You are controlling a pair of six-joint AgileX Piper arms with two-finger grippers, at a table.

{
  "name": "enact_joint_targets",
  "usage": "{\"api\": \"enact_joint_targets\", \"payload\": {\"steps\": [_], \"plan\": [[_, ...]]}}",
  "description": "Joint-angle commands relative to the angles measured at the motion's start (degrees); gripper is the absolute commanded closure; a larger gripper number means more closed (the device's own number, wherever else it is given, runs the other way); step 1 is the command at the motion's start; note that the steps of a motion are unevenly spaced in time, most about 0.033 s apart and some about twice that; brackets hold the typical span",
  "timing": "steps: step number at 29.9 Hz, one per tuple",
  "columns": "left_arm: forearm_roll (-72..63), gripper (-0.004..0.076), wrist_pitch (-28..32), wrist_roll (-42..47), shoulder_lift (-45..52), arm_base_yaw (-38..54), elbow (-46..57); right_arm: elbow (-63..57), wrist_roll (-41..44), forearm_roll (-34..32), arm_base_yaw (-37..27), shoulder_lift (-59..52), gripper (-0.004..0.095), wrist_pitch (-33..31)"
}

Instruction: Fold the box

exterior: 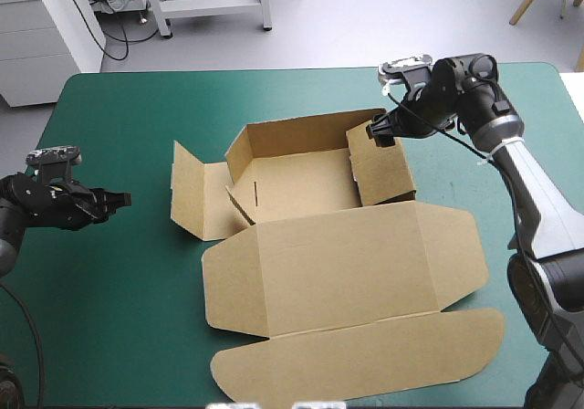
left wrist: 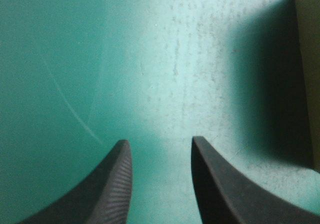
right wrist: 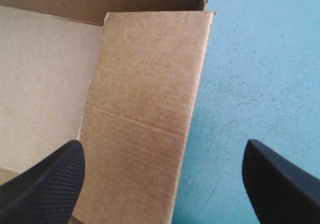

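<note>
The brown box (exterior: 301, 176) lies mid-table as a partly raised tray. Its back wall (exterior: 301, 133) and right wall (exterior: 383, 167) stand up. A left side panel (exterior: 196, 199) leans outward, and the wide lid (exterior: 347, 272) lies flat toward the front edge. My right gripper (exterior: 380, 132) hovers open over the right wall's far end. In the right wrist view this gripper (right wrist: 162, 149) straddles the wall panel (right wrist: 145, 84), with the tray floor (right wrist: 40, 84) on one side. My left gripper (exterior: 120, 199) is partly closed, low over the cover left of the box. The left wrist view shows my left gripper (left wrist: 159, 143) with a box edge (left wrist: 307, 59) off to its right.
Teal-green cover (exterior: 119, 117) shows all around the box. A strip of it lies between my left gripper and the left panel. The lid's rounded front flap (exterior: 365, 359) reaches close to the table's front edge.
</note>
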State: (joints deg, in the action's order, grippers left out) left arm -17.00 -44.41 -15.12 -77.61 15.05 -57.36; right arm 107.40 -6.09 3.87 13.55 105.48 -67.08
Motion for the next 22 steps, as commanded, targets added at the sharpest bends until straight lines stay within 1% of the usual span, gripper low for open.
{"api": "enact_joint_targets", "payload": {"steps": [1,6,13,17,20,22], "plan": [[-1.5,0.0449,2.8,-0.1,1.9,0.0,-1.4,6.3,1.0,-1.9,-0.1,-3.8,0.0176,-1.9],[-1.8,0.0449,3.4,-0.1,1.9,0.0,-1.4,6.4,2.5,-2.9,1.3,-8.5,0.0248,-1.9],[-1.8,0.0449,3.4,-0.1,1.9,0.0,-1.4,6.4,6.4,-7.8,6.4,-13.8,0.0249,-2.0],[-1.7,0.0449,3.4,-0.4,1.9,0.0,-1.4,6.0,8.3,-7.8,8.9,-15.7,0.0251,-2.0],[-1.2,0.0449,3.2,-0.4,1.9,0.0,-1.4,3.3,8.7,-7.9,9.6,-17.1,0.0251,-2.0],[-0.9,0.0449,3.2,-0.4,1.9,0.0,-1.4,0.2,8.3,-9.1,9.5,-17.3,0.0251,-2.0]]}}
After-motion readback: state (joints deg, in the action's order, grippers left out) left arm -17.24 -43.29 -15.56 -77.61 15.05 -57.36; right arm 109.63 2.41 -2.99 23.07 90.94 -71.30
